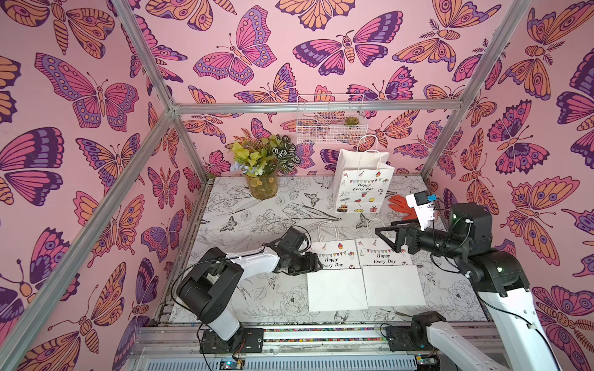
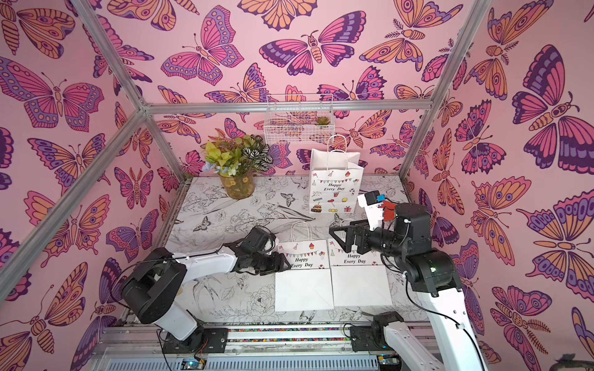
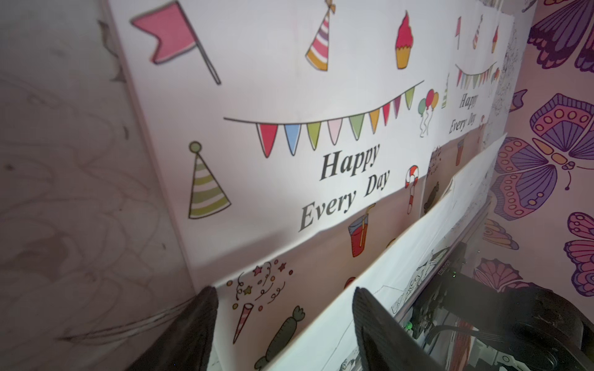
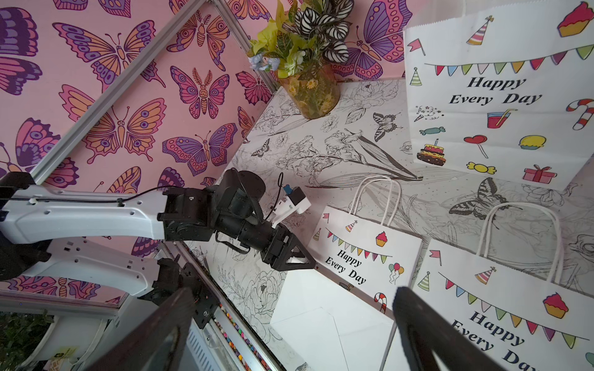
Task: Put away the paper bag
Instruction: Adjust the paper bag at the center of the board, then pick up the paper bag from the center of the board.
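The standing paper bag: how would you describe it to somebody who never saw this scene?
Find the white wire basket on the back wall. Just below it, on the table, is the standing paper bag. The two flat bags in front of it carry the same print, but only this one stands upright.

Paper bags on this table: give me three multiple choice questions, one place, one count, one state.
1. The upright paper bag stands: A at the front edge; B at the back, below the wire basket; C on a shelf.
2. Paper bags lying flat: A two; B one; C four.
3. The left gripper is: A shut on a handle; B out of sight; C open.
B, seen in both top views; A, the left flat bag and right flat bag lie side by side; C, its fingers stand apart.
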Robot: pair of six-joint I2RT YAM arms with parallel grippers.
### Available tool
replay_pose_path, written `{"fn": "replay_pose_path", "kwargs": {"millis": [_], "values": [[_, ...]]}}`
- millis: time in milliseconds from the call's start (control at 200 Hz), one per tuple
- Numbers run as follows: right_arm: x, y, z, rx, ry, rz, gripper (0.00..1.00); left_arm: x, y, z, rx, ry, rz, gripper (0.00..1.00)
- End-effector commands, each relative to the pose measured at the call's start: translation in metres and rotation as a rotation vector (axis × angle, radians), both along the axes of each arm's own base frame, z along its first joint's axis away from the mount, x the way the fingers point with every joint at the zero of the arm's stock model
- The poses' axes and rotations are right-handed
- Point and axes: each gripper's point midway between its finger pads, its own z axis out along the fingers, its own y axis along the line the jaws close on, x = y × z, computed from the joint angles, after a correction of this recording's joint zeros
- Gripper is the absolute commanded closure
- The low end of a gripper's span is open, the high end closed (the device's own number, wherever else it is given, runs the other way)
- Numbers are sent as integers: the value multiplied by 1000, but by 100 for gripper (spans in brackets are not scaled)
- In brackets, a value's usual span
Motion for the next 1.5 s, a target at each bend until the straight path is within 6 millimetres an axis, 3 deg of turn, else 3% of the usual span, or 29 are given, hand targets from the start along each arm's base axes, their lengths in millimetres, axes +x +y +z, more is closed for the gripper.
{"fn": "replay_pose_path", "kwargs": {"millis": [0,355,476,586,741,916,1101,1276,1362,1492], "values": [[-4,0,5,-9,-15,6,1,-2,-3,-2,2,13,-12,30],[0,0,2,-10,-16,1,1,13,-5,19,-15,-84,4,31],[10,2,3,2,-13,-7,1,32,-4,50,-14,-209,35,32],[22,3,6,0,-33,-21,1,56,-1,94,1,-371,64,32],[55,-20,9,-80,-96,-170,1,86,-5,149,31,-611,21,32],[94,-50,17,-94,-159,-328,1,122,-23,186,61,-837,-70,31],[140,-83,17,39,-123,-418,0,167,-43,205,13,-947,-83,32],[181,-118,14,251,-103,-435,22,203,-59,216,-44,-1008,-85,31],[197,-128,6,247,-99,-441,27,219,-66,217,-51,-1031,-85,31],[220,-133,2,209,-121,-423,25,243,-72,219,-76,-1045,-64,32]]}}
